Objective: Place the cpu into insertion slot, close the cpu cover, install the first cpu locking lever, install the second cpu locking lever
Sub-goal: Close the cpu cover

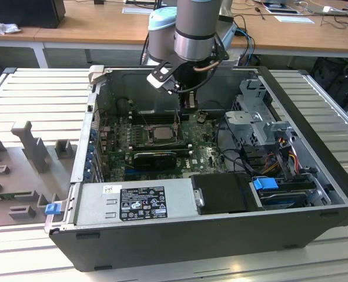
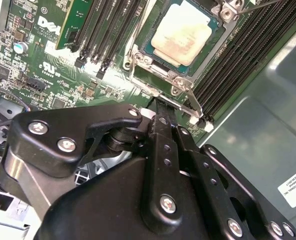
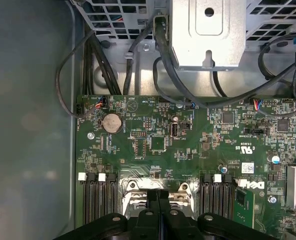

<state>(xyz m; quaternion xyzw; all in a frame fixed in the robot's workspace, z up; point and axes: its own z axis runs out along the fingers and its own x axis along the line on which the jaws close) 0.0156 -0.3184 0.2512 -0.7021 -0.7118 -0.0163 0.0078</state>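
The cpu (image 2: pixel 182 31), a pale silver square chip, lies inside the insertion slot (image 2: pixel 153 50) on the green motherboard; the exterior view shows the cpu (image 1: pixel 160 133) mid-board. The silvery cpu cover (image 2: pixel 220 37) stands open at the socket's side, not over the chip. A thin wire locking lever (image 2: pixel 193 102) runs along the socket's side. My gripper (image 2: pixel 160 106) hangs just beside that socket edge with its black fingers pressed together and nothing visible between them. In the first wrist view the gripper (image 3: pixel 159 194) sits over the socket's edge, and in the exterior view the gripper (image 1: pixel 188 108) is behind the cpu.
Black memory slots (image 2: pixel 233 60) flank the socket on both sides, and a green card (image 2: pixel 75 20) stands nearby. The grey power supply (image 1: pixel 133 202), a metal drive cage (image 1: pixel 259 111) and loose cables (image 1: pixel 280 153) fill the case. A coin battery (image 3: pixel 111 122) sits on the board.
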